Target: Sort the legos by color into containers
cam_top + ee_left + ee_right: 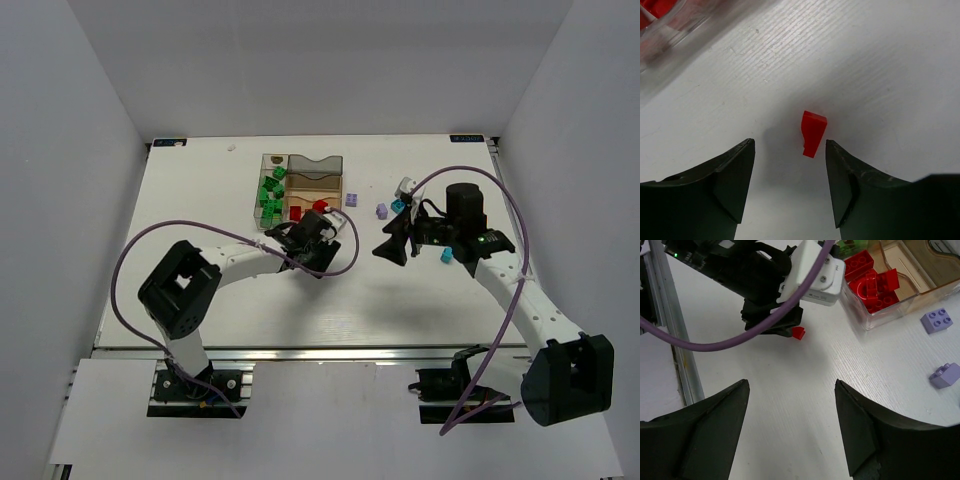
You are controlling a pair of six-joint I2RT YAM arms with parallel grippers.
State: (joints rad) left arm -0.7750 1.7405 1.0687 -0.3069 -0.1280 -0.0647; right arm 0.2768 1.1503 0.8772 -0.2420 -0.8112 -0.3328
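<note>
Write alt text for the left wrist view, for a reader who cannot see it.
A small red plastic brick lies on the white table, at the tips of the open left tool. The corner of a clear plastic tray with red bricks shows top left.

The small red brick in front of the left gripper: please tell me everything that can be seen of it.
The red brick is a small piece of smooth, solid red plastic, wider at one end and stepped at the other; no studs show in the left wrist view. It lies alone on the white table, just ahead of the gap of the open left gripper, and neither finger seems to touch it. The right wrist view shows it outside the tray, which holds other red bricks.
</note>
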